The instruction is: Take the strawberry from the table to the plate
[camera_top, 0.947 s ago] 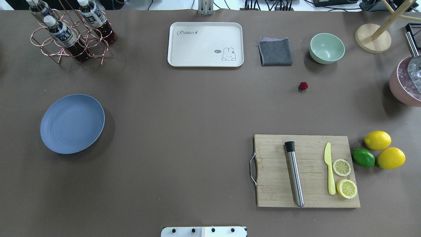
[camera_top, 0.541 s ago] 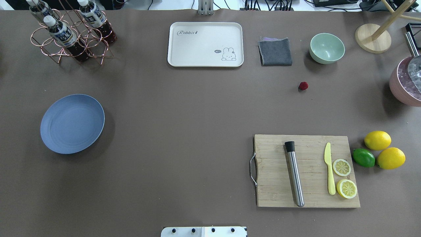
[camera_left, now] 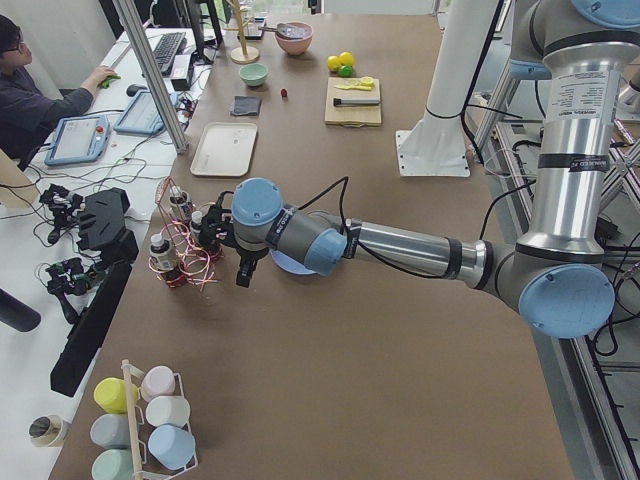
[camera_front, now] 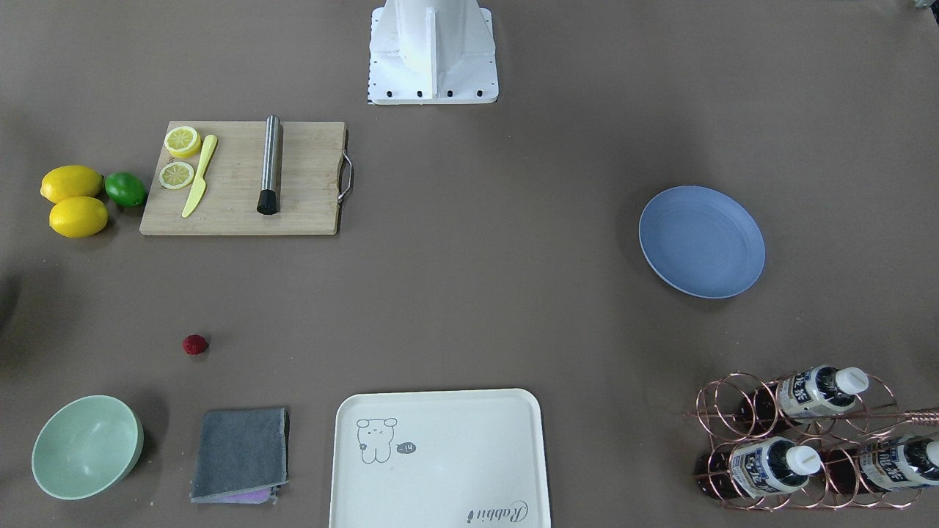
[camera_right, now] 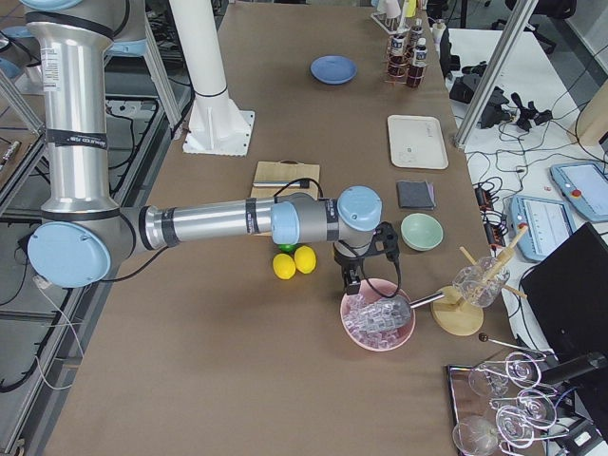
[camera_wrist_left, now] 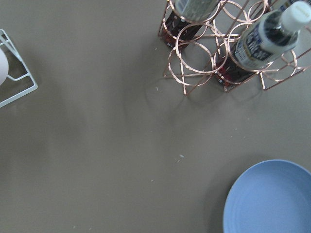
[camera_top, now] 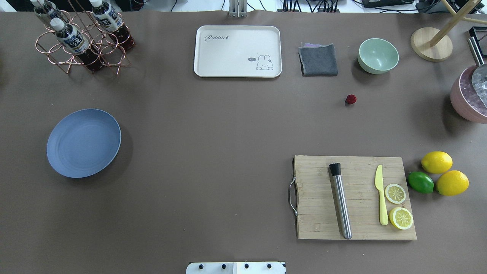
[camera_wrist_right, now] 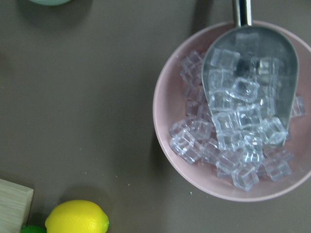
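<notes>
One strawberry on table, axis unclear; left hand open, right hand openness unclear.

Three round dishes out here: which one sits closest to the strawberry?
The mint-green bowl beside the grey cloth. The strawberry lies on the table near it; the blue plate is far across, the pink ice bowl less far.

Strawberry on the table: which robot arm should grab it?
Probably the right. The strawberry lies near the green bowl, and the right gripper hovers nearby over the ice bowl; the left gripper is far off by the bottles.
</notes>
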Controlling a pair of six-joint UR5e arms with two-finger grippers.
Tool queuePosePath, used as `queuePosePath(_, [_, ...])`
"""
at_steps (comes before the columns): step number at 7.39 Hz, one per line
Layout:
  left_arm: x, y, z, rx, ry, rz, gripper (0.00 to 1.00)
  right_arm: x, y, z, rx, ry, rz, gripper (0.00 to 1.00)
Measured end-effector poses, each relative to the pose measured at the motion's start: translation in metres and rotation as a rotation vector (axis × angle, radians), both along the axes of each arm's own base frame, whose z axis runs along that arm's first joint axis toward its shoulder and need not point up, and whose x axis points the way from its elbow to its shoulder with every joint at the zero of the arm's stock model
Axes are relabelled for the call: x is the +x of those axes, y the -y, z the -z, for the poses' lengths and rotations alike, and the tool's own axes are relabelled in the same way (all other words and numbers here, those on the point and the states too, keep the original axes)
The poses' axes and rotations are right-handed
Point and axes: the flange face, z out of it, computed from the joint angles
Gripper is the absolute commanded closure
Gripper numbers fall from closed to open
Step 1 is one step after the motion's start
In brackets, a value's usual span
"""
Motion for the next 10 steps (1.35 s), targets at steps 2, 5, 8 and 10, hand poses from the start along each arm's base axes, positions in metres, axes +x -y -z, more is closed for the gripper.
queuePosePath(2, [0.048, 0.003, -0.021, -0.030, 0.038, -0.020, 0.03, -0.042, 0.016, 0.049, 0.025, -0.061, -0.013, 0.00])
queuePosePath(5, [0.133, -0.003, -0.042, -0.063, 0.033, -0.011, 0.03, -0.119, 0.024, 0.113, 0.022, -0.135, -0.079, 0.00])
queuePosePath(8, [0.231, -0.022, -0.069, -0.059, 0.000, -0.017, 0.03, -0.147, 0.027, 0.142, 0.038, -0.093, -0.085, 0.00])
queuePosePath(10, [0.252, -0.031, -0.072, -0.053, -0.008, -0.040, 0.07, -0.155, 0.024, 0.150, 0.031, -0.034, -0.102, 0.00])
